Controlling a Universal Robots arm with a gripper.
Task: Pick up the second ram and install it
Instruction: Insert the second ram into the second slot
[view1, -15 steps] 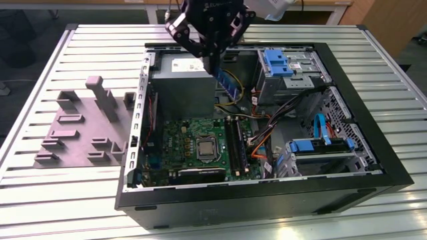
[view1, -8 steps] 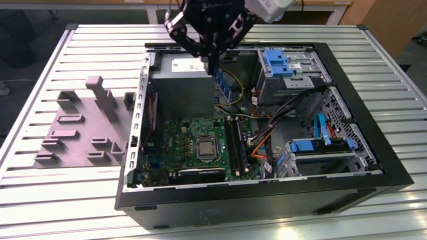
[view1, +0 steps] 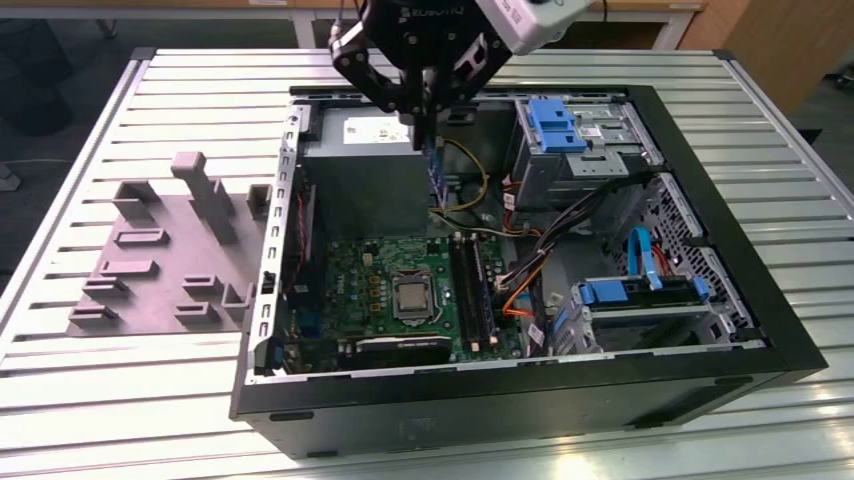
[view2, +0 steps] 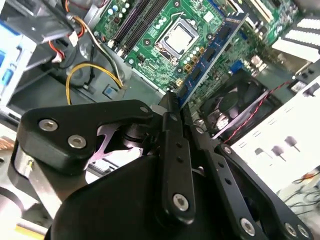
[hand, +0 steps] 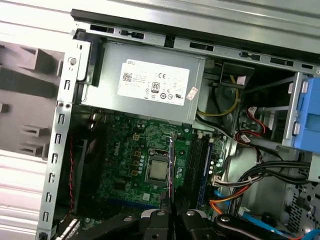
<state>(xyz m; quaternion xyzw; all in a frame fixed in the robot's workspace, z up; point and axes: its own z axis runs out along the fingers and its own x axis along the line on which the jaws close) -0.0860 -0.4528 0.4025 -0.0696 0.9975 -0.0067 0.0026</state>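
Observation:
The second ram (view1: 435, 180) is a thin blue-green stick hanging on edge below my gripper (view1: 424, 135), which is shut on its upper end. It hovers inside the open computer case, above the green motherboard (view1: 374, 270) and just in front of the grey power supply (view1: 358, 130). In the second wrist view the ram (view2: 210, 52) runs out from the gripper (view2: 175, 102) over the board. The first wrist view shows the ram (hand: 171, 160) edge-on, beside the processor (hand: 157, 171) and apart from the long black sockets (hand: 194, 160).
The black case wall (view1: 534, 395) rings the work area. Blue drive cages (view1: 567, 125) and bundled cables (view1: 587, 215) crowd the exterior view's right side. A grey moulded holder block (view1: 160, 250) lies on the slatted table at the exterior view's left. A fan (view2: 235, 100) sits beside the board.

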